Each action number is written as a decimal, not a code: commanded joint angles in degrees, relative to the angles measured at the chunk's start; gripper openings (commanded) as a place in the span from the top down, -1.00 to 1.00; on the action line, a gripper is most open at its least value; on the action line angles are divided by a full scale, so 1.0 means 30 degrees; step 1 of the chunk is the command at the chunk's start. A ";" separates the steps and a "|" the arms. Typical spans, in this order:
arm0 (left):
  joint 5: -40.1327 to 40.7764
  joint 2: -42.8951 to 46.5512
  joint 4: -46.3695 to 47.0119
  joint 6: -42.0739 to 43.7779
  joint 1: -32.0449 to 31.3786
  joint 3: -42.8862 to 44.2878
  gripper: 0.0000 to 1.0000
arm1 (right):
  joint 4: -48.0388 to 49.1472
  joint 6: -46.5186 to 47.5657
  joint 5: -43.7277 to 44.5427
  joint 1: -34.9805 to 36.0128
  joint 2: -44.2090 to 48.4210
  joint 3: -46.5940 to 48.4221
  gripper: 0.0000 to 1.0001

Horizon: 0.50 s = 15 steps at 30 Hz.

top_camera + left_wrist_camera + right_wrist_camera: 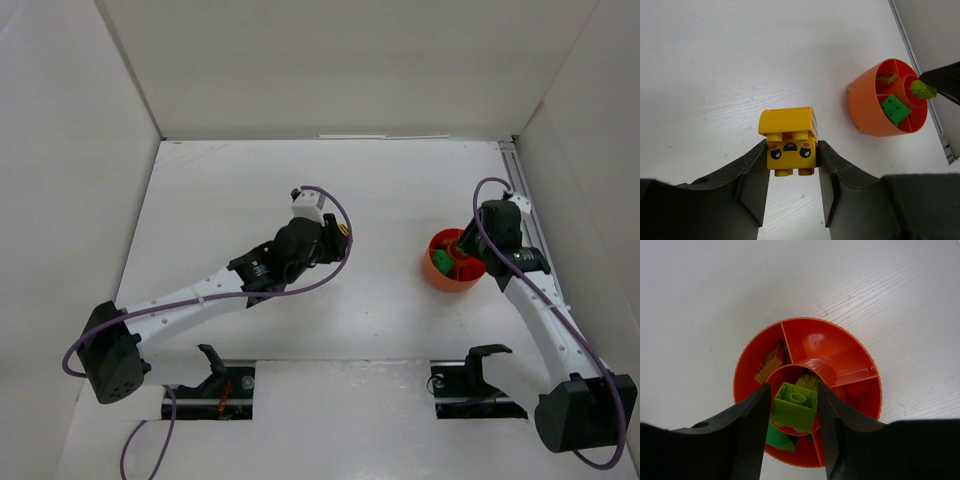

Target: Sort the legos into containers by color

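The table point(220, 190) is left open across the upper left and centre of the top view, bounded by walls point(60, 150) at left, back and right. The middle is crossed by the left arm point(200, 295), the left gripper point(792, 150) closed on a yellow brick point(788, 125). At right, the bowl point(437, 270) is blocked from above by the right gripper point(794, 395), opening at a lime brick point(794, 412). A bare strip is left between the left gripper and the bowl.

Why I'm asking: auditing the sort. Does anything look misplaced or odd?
Only the yellow lego clamped in the left gripper: it has a printed face, and its top slab sits tilted. The bowl stands upright, nothing spilled.
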State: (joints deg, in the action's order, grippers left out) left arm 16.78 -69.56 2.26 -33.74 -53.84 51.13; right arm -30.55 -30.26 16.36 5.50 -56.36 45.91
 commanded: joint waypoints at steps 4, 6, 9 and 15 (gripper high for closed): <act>-0.3476 0.0597 0.2992 0.3762 0.0136 0.0214 0.81 | 0.0482 -0.0079 -0.0004 -0.0192 -0.0109 -0.0186 -0.25; -0.5614 0.0599 0.3927 0.5116 0.0136 -0.0053 0.81 | 0.0223 -0.0079 -0.0004 -0.0192 -0.0110 0.0075 -0.45; -0.9564 0.0773 0.5362 0.8102 0.0136 -0.0900 0.81 | 0.0395 0.0942 -0.1288 -0.0192 -0.0110 0.0282 -0.47; -1.5550 0.0599 0.6070 1.3293 0.0136 -0.1371 0.94 | 0.5053 0.9375 -1.3490 -0.0192 0.0974 0.0807 -0.47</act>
State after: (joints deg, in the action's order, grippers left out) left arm -17.67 -69.47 14.41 -4.86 -53.52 47.13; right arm -24.97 -16.36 -2.74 4.95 -55.13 45.93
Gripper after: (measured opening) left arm 0.355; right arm 0.734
